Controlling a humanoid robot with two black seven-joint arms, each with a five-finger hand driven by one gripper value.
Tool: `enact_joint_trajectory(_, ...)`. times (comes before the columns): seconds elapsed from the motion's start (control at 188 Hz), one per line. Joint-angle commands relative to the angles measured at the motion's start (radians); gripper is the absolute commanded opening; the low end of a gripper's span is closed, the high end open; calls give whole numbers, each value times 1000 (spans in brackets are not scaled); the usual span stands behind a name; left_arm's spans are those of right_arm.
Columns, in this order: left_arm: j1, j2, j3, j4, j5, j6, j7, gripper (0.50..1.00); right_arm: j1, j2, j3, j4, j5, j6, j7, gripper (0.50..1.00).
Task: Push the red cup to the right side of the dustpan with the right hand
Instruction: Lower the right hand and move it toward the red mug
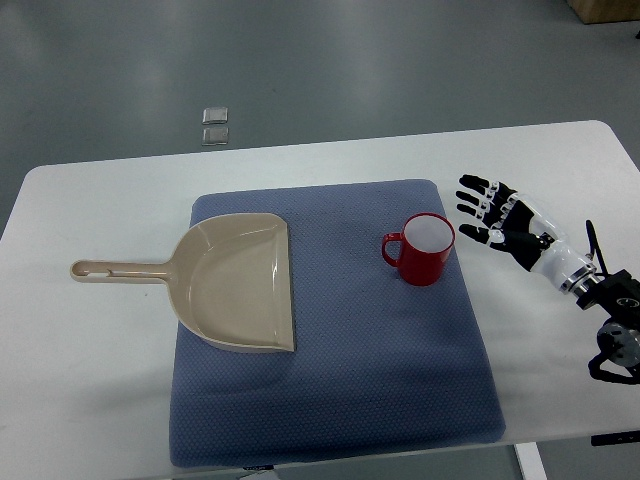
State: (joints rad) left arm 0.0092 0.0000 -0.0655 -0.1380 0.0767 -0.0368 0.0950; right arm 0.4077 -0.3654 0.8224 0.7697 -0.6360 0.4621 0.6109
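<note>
Right hand [505,218] (fingers spread) beside glossy round red cup [424,249], apart.

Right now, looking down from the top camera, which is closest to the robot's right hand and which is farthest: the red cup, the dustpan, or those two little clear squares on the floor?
From the right hand, open at the table's right:
1. Red cup, just left of the hand on the blue mat.
2. Dustpan, on the mat's left side.
3. Clear squares, on the floor beyond the table's far edge.

no readable text, labels, numbers
</note>
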Motion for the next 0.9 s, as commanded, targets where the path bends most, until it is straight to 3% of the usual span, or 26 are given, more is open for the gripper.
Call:
enact_joint_trajectory(0.0, 0, 0, -1, 0, 0, 0, 0, 1000, -6, -10, 0, 0, -10, 30, 0, 926)
enact_joint_trajectory(0.202, 0, 0, 1, 0, 0, 0, -1, 1000, -15, -20, -3, 0, -44, 70, 0, 926)
enact_joint_trajectory(0.892, 0, 0, -1, 0, 0, 0, 0, 1000, -15, 0, -3, 0, -71, 43, 0, 924)
